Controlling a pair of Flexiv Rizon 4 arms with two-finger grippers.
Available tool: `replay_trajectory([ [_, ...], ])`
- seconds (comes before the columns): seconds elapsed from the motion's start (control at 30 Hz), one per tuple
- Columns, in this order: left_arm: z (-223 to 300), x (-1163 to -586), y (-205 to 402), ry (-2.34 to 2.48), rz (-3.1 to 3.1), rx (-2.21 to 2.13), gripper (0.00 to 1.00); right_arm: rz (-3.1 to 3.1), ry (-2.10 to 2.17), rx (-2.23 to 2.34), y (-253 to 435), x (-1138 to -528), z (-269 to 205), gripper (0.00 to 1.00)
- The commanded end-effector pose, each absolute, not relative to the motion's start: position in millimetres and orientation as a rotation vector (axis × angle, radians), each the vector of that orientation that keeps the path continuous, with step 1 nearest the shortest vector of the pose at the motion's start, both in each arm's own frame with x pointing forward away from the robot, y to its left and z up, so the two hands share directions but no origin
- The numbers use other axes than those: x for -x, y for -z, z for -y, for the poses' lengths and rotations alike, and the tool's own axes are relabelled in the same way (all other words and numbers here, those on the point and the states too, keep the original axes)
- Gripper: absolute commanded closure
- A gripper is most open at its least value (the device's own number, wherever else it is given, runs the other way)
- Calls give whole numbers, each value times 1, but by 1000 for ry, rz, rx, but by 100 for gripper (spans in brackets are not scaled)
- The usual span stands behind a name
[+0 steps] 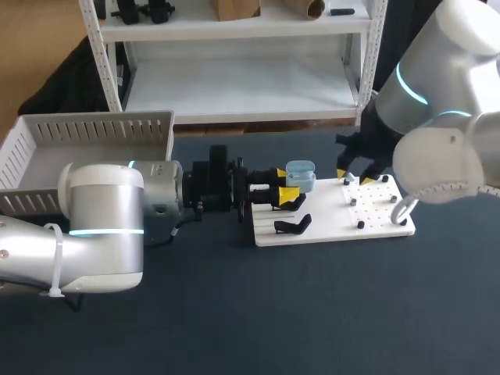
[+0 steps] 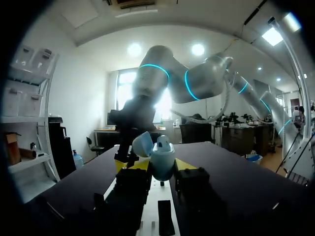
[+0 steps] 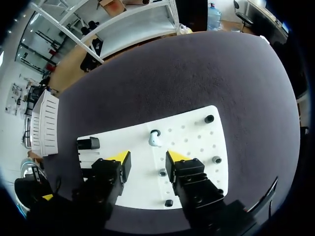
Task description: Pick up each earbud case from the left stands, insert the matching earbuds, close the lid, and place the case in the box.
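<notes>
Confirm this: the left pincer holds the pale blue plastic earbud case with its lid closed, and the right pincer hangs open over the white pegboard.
Wrong on the lid: the left wrist view shows the pale blue plastic earbud case in the left pincer with its lid flipped open. The right pincer does hang open over the white pegboard.

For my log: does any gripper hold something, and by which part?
Left gripper holds the open earbud case by its lower body's sides; right gripper is open, empty.

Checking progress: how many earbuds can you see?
2: one earbud in the open earbud case in the left claw, one on the white board. Others may be hidden.
</notes>
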State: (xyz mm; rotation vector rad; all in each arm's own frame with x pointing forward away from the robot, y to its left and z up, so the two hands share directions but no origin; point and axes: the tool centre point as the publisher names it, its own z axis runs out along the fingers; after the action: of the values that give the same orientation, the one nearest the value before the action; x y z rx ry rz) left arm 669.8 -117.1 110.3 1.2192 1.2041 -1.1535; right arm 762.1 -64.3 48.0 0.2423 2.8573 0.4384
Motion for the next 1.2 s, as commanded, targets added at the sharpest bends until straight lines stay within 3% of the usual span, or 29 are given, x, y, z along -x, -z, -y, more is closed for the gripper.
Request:
replay_trajectory([
  [0.03, 118, -670, -110, 1152, -1202, -1216, 100, -2859, -443, -254, -43, -768, 66, 56],
  [0.47, 118, -670, -110, 1152, -1202, -1216, 100, -2845, -455, -315, -32, -779, 71, 68],
  [1.2, 118, -670, -110, 1152, -1202, -1216, 100, -2857, -475, -324, -30, -785, 71, 71],
])
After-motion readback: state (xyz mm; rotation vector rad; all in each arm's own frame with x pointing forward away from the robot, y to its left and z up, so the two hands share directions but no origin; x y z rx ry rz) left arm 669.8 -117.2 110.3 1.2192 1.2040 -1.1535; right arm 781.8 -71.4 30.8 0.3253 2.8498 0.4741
